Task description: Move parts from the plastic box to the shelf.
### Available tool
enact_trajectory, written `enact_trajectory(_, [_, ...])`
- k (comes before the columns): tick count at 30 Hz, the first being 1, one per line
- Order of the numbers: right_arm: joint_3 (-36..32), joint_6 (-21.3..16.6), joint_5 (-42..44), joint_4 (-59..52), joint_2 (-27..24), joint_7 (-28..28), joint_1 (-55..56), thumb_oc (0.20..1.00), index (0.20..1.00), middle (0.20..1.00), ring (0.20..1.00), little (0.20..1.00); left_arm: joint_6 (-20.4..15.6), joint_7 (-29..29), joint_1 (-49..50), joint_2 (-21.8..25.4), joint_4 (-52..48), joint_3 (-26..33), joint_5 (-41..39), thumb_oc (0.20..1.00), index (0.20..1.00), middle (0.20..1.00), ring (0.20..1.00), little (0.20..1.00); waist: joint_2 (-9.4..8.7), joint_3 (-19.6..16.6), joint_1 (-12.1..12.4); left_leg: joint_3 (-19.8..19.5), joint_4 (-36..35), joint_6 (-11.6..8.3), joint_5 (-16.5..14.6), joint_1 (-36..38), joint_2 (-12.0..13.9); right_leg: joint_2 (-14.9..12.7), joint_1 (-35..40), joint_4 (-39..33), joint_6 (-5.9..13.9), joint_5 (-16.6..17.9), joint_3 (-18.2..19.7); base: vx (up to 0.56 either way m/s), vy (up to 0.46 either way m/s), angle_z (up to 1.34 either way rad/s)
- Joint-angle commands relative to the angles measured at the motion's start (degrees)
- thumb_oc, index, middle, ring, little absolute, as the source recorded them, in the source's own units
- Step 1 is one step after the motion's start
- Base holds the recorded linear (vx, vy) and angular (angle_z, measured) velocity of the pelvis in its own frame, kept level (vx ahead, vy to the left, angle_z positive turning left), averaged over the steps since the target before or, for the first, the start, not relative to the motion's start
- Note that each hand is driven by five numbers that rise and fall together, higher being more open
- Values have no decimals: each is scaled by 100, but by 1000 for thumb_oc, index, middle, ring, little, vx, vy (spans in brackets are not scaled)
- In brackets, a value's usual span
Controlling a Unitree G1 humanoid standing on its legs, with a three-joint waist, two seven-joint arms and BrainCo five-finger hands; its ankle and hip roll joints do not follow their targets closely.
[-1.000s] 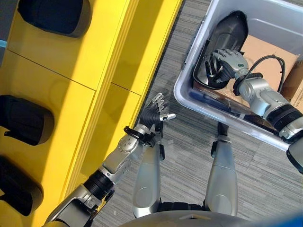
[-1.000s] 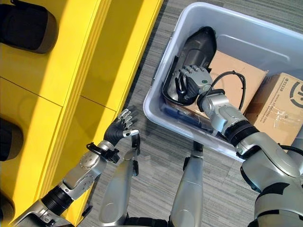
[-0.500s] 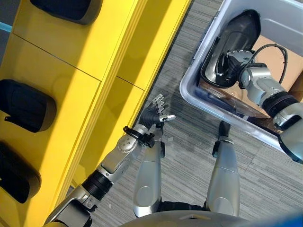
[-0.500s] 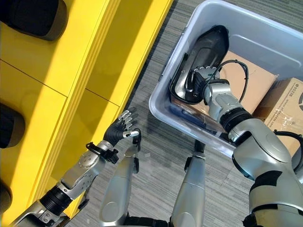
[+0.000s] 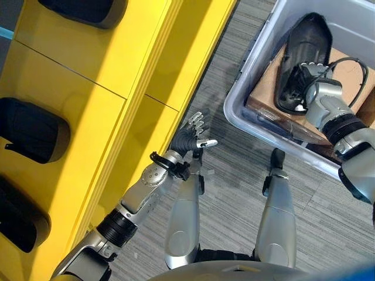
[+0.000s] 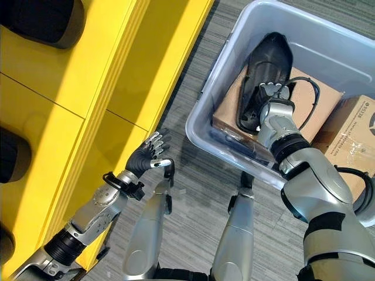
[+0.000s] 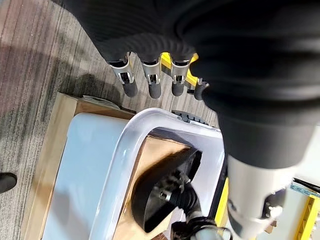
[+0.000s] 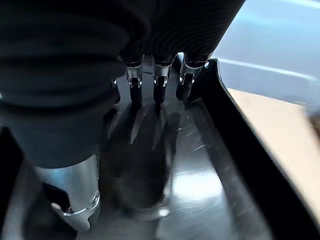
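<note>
Grey striped carpet (image 5: pixel 234 193) runs between a yellow shelf (image 5: pixel 88 76) on the robot's left and a pale plastic box (image 6: pixel 234 70) on its right. Inside the box a long black part (image 6: pixel 263 73) lies on a brown cardboard carton (image 6: pixel 231 114), its long axis running from the box's near wall toward the far one, narrower end farthest from the robot. The right hand (image 6: pixel 270 96) rests on the part; its wrist view shows the fingers (image 8: pixel 158 82) bent down with tips on the glossy black surface, though whether they grip it cannot be told. The left hand (image 5: pixel 188 136) hangs over the carpet beside the shelf, fingers (image 7: pixel 150 82) relaxed and holding nothing. Other black parts (image 5: pixel 29 137) sit on the shelf. A cardboard carton (image 6: pixel 351 134) stands beside the box; some of its print can be read.
</note>
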Motion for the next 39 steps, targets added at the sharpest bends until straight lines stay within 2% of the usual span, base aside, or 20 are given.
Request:
enact_trajectory(1, [-13, 167, 323, 199, -213, -114, 314, 1000, 1000, 1000, 1000, 1000, -94, -42, 196, 65, -513, 147, 223, 1000, 1000, 1000, 1000, 1000, 66, -44, -109, 677, 172, 393, -700, 140, -306, 611, 221, -292, -677, -271, -365, 7, 11, -5])
enact_trajectory(3, [-130, 248, 238, 122, -102, -250, 410, 1000, 1000, 1000, 1000, 1000, -84, 4, 155, 56, -475, 169, 247, 1000, 1000, 1000, 1000, 1000, 53, -44, -135, 691, 163, 398, -714, 193, -295, 614, 262, -308, -678, -269, -354, 0, -1, -6])
enact_trajectory(5, [-222, 32, 446, 75, -63, -525, 518, 1000, 1000, 1000, 1000, 1000, -162, 39, 123, 62, -446, 176, 383, 1000, 1000, 1000, 1000, 1000, 42, -44, -163, 706, 148, 403, -720, 250, -283, 628, 315, -327, -677, -272, -338, -2, -7, -2])
enact_trajectory(7, [-303, -273, 577, -7, -9, -944, 552, 1000, 1000, 1000, 1000, 1000, -234, 89, 86, 56, -461, 170, 481, 1000, 1000, 1000, 1000, 1000, 45, -44, -183, 706, 139, 408, -724, 295, -283, 639, 350, -331, -682, -278, -312, 0, 0, 0])
enact_trajectory(8, [-383, -493, 669, -112, 32, -1163, 545, 1000, 1000, 1000, 1000, 1000, -408, 187, 46, 65, -462, 173, 574, 1000, 1000, 1000, 1000, 1000, 46, -44, -196, 697, 140, 414, -739, 334, -282, 644, 384, -328, -684, -289, -299, -5, -10, -4])
enact_trajectory(10, [-462, -810, 808, -307, 67, -1406, 560, 1000, 1000, 1000, 1000, 1000, -527, 345, -27, 36, -519, 209, 600, 1000, 1000, 1000, 1000, 1000, 36, -44, -223, 709, 121, 418, -748, 401, -281, 651, 439, -346, -678, -297, -283, -7, -9, -7])
enact_trajectory(13, [-566, -1048, 949, -578, 131, -1634, 616, 1000, 1000, 1000, 1000, 1000, -629, 513, -130, 10, -591, 256, 702, 1000, 1000, 1000, 1000, 1000, 29, -44, -264, 712, 99, 424, -752, 480, -284, 663, 488, -336, -675, -311, -256, -4, -5, -8])
enact_trajectory(17, [-831, -1912, 1522, -1365, 298, -2248, 764, 1000, 1000, 1000, 1000, 1000, -903, 609, -320, -60, -735, 370, 957, 1000, 1000, 1000, 1000, 1000, 26, -44, -360, 715, 70, 423, -770, 632, -277, 697, 577, -327, -682, -339, -163, -10, 4, -4])
enact_trajectory(21, [-1159, -2235, 2076, -2479, 511, -2183, 1080, 1000, 1000, 1000, 1000, 1000, -1052, 811, -557, -211, -831, 505, 1047, 1000, 1000, 1000, 1000, 1000, 11, -44, -527, 730, -5, 426, -793, 819, -286, 753, 663, -340, -669, -371, -24, -4, 36, -9])
enact_trajectory(24, [-1248, -2391, 2588, -2900, 720, -2234, 1295, 1000, 1000, 1000, 1000, 1000, -1041, 872, -694, -302, -873, 538, 1179, 1000, 1000, 1000, 1000, 1000, 0, -44, -596, 735, -63, 423, -767, 912, -270, 789, 706, -367, -669, -345, 45, -6, 6, -11])
enact_trajectory(27, [-1406, -2736, 2401, -3239, 1090, -2805, 1474, 1000, 1000, 1000, 1000, 1000, -1030, 973, -1023, -448, -812, 563, 1379, 1000, 1000, 1000, 1000, 1000, -29, -44, -721, 755, -157, 416, -772, 1118, -234, 838, 860, -466, -667, -325, 127, -5, -6, -9])
enact_trajectory(29, [-1534, -2840, 2267, -3427, 1199, -3049, 1497, 1000, 1000, 1000, 1000, 1000, -947, 1033, -1217, -532, -786, 563, 1434, 1000, 1000, 1000, 1000, 1000, -40, -44, -797, 783, -192, 407, -778, 1208, -212, 860, 926, -502, -656, -315, 163, 5, -4, -10])
enact_trajectory(30, [-1742, -2728, 1820, -3699, 1260, -3468, 1564, 1000, 1000, 1000, 1000, 1000, -823, 1011, -1416, -583, -748, 568, 1582, 1000, 1000, 1000, 1000, 1000, -70, -44, -911, 800, -229, 387, -824, 1370, -185, 888, 1062, -555, -630, -332, 201, 2, -10, -17])
enact_trajectory(33, [-1902, -2773, 1593, -3861, 1210, -3794, 1612, 1000, 1000, 1000, 1000, 1000, -690, 1034, -1570, -633, -684, 518, 1715, 1000, 1000, 1000, 1000, 1000, -91, -45, -1011, 855, -286, 369, -798, 1469, -140, 919, 1133, -679, -620, -241, 246, 9, 10, -17])
enact_trajectory(34, [-2143, -2824, 1388, -4237, 1131, -3994, 1818, 1000, 1000, 1000, 1000, 1000, -457, 1208, -1705, -675, -652, 435, 1727, 1000, 1000, 1000, 1000, 1000, -111, -45, -1196, 940, -340, 352, -813, 1602, -93, 951, 1218, -769, -593, -202, 328, 29, 33, -18])
enact_trajectory(36, [-2311, -2900, 1341, -4458, 1081, -4094, 2005, 1000, 1000, 1000, 1000, 1000, -339, 1303, -1753, -714, -634, 422, 1746, 1000, 1000, 1000, 1000, 1000, -123, -45, -1316, 1005, -356, 346, -826, 1659, -62, 965, 1244, -800, -576, -189, 391, 34, 49, -25])
enact_trajectory(39, [-2709, -3060, 1459, -5063, 939, -4087, 2671, 1000, 1000, 1000, 1000, 1000, 169, 1671, -1830, -824, -571, 377, 1919, 1000, 1000, 1000, 1000, 1000, -125, -48, -1668, 1213, -454, 315, -847, 1865, 12, 1007, 1303, -908, -533, -141, 578, 61, 92, -28])
